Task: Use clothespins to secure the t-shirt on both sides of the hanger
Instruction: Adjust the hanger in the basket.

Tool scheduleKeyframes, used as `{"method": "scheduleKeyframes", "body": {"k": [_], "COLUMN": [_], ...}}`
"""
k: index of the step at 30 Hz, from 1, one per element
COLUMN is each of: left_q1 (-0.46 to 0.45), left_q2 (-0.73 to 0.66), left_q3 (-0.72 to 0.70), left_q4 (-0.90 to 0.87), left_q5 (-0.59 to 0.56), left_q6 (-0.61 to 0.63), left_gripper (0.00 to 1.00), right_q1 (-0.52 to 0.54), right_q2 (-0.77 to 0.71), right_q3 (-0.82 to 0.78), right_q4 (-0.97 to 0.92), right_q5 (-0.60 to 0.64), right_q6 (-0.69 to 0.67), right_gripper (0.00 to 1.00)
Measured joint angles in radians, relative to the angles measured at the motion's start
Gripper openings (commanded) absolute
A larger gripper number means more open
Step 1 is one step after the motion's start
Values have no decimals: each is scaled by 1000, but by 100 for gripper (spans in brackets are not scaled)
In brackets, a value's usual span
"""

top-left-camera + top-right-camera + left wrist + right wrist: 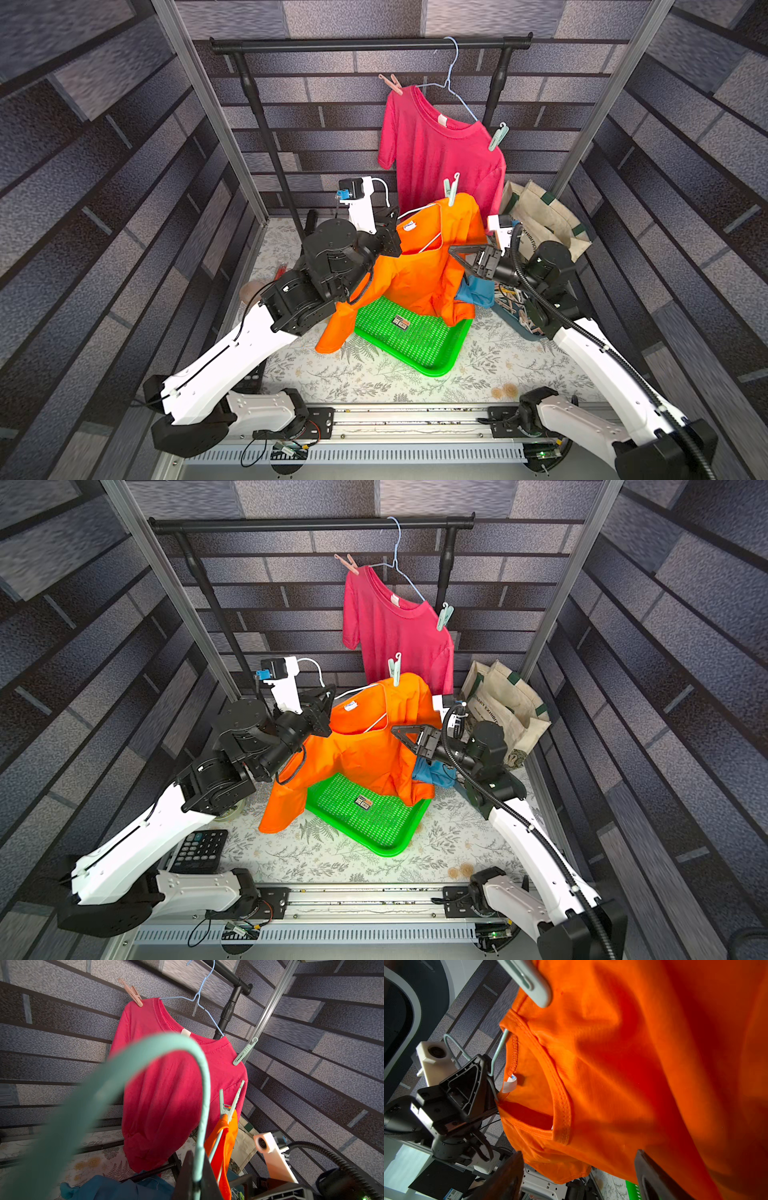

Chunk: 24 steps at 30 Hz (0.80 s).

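Observation:
An orange t-shirt hangs on a mint wire hanger above the table. My left gripper is shut on the hanger's hook and holds it up. One mint clothespin is clipped on the shirt's far shoulder. Just off the shirt's near right side, my right gripper stands open with nothing between its fingers. Loose clothespins lie in a blue tray under the right arm.
A red t-shirt hangs from the black rack bar, pinned by a pink clothespin and a mint one. Below the orange shirt sit a green basket and blue cloth. Tote bag back right; calculator front left.

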State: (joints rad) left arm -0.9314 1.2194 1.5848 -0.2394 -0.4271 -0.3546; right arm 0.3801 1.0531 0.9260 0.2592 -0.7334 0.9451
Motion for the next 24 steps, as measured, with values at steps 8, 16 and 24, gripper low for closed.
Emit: {"method": "scheduleKeyframes", "body": {"k": [8, 16, 24], "left_q1": [-13, -21, -24], "left_q2": [11, 23, 6], "left_q3": [-26, -81, -118], "left_q4": [44, 102, 158], "left_q5": [-51, -79, -74], "left_q6": [-5, -27, -38], "left_gripper": [1, 9, 60], "right_q1": [92, 158, 159], "right_q2": [186, 263, 313], "right_q3": [34, 92, 104], "right_q4": [227, 308, 328], "right_q5": [91, 150, 168], "right_q6": [130, 179, 218], "right_gripper": [68, 17, 0]}}
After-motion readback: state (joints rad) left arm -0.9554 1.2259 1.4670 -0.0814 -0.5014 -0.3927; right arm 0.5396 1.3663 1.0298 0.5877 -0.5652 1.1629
